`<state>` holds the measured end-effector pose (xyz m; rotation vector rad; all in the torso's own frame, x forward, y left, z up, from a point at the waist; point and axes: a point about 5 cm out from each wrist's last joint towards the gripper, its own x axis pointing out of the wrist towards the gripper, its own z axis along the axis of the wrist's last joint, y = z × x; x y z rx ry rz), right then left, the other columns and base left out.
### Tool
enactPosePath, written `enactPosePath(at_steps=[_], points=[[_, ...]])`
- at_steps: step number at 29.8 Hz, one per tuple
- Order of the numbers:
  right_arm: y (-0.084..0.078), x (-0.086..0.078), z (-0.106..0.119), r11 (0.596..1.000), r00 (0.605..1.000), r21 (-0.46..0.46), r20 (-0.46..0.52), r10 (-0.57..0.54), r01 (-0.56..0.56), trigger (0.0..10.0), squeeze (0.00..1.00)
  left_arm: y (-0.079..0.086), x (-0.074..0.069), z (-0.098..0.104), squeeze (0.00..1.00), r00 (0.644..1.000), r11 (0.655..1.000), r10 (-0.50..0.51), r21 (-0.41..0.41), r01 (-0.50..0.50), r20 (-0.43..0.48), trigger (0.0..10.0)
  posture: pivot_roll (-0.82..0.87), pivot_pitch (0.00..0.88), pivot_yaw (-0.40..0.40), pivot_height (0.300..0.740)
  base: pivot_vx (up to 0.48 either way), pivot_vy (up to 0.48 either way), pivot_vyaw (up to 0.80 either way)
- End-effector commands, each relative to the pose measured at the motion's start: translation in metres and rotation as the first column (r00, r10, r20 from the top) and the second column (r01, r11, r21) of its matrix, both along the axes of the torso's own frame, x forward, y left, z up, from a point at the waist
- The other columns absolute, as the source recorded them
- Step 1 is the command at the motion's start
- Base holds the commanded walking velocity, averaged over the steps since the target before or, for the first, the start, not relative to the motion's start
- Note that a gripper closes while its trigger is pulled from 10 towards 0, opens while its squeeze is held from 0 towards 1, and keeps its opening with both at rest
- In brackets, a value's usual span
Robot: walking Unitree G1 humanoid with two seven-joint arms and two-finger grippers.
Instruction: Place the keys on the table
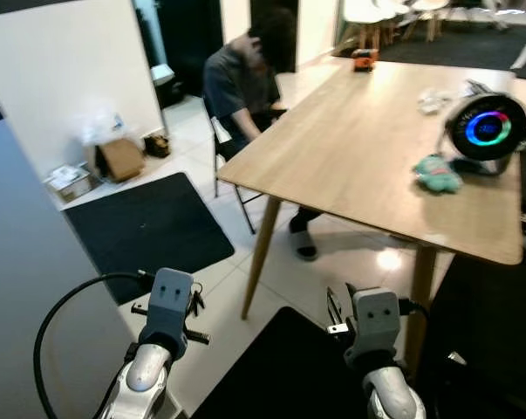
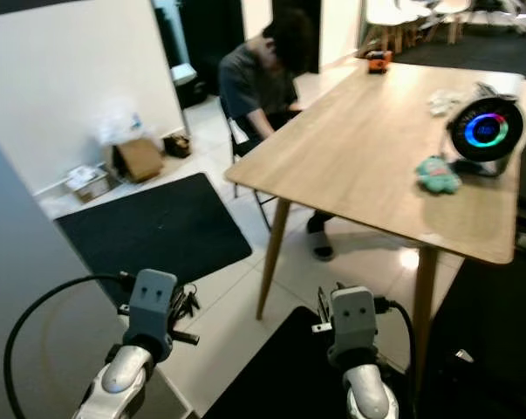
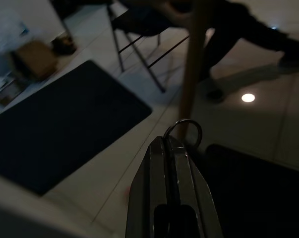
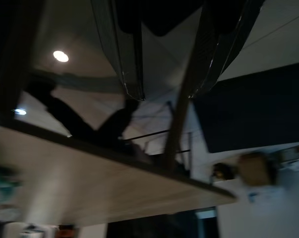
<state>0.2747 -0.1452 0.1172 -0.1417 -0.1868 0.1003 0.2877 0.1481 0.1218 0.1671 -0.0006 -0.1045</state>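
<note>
I am holding the left hand (image 3: 173, 141) low in front of me, over the white tiled floor (image 1: 228, 301) beside the dark floor mat (image 1: 145, 227), its two black fingers pressed fully together on the thin metal ring of the bunch of keys (image 1: 195, 301), which is dangling off the fingertips well short of the table and below its top. Moving right, the long light wooden table (image 1: 367, 166) is standing ahead with its near corner and pale wooden leg (image 1: 261, 257) closest to me; a seated person (image 1: 245, 83) is bending over at its far left edge, and a teal soft toy (image 1: 437, 173) and a round black speaker with a glowing coloured ring (image 1: 488, 127) are sitting towards its right end. The right hand (image 4: 166, 59) is idling low near the table leg, fingers parted and holding nothing. To do this well, I am judging that I should step closer, raise the left hand clear above the table edge before reaching in, aim for the bare wood near the corner away from the toy, and lower before parting the fingers so the keys are not sliding off.
</note>
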Motion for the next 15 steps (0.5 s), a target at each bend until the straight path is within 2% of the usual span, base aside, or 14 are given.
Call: enactPosePath(at_steps=[1,15], points=[[-0.0009,-0.0021,-0.0049,1.000,1.000,0.002,-0.017,-0.006,0.006,10.0,0.00,0.0004,-0.0004,-0.0021,0.00,1.000,1.000,0.003,0.002,-0.003,-0.004,10.0,0.00,0.158,0.117,0.740,0.000,0.000,-0.64],[-0.0003,-0.0019,-0.0048,1.000,1.000,0.003,-0.017,-0.005,0.005,10.0,0.00,-0.0001,-0.0001,-0.0018,0.00,1.000,1.000,0.002,0.002,-0.002,-0.002,10.0,0.00,0.158,0.117,0.740,0.000,0.000,-0.64]])
